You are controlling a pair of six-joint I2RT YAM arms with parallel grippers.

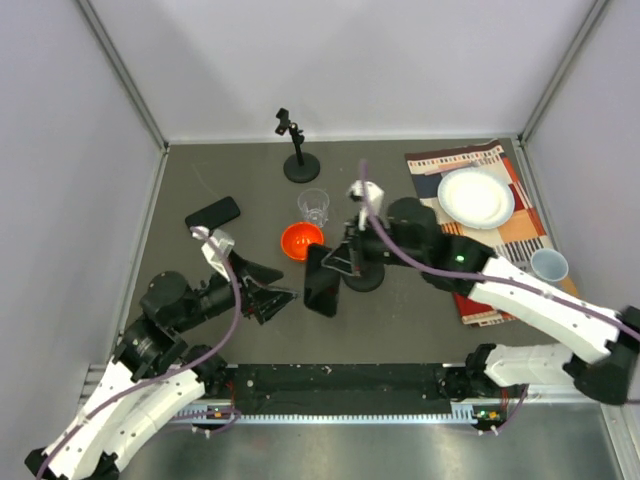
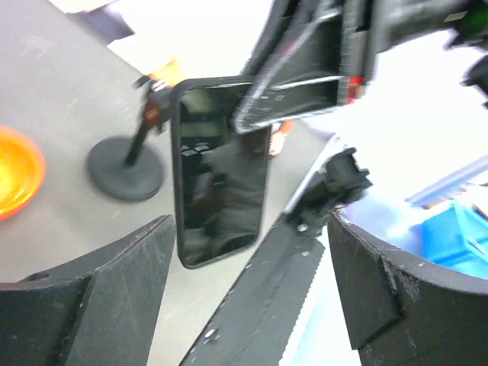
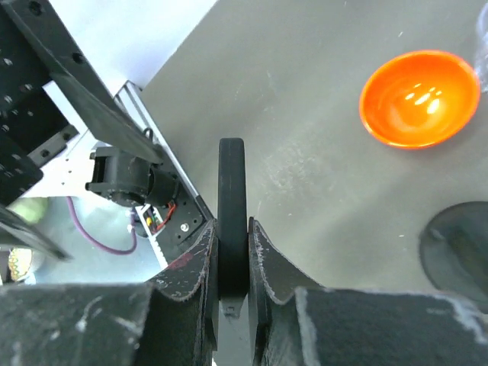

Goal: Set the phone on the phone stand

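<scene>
Dark grey desk [image 1: 200,180] boxed in by white walls. Right hand [image 3: 232,259] clenched on the black phone [image 1: 322,282], pinched by its thin edge and held upright, screen turned toward the left arm. Just beside the phone stand [image 2: 126,171], apparently not yet resting on it. Left hand [image 2: 252,305] spread wide and empty, facing the screen from close by.

Best done slowly: raise the phone clear of the stand's clamp, square its back to the cradle, lower until seated — only then let go. Worth avoiding any sideways push on the stand's stem — likely light enough to tip. Also worth minding the orange bowl [image 1: 301,240] and clear glass [image 1: 313,205] just behind.
</scene>
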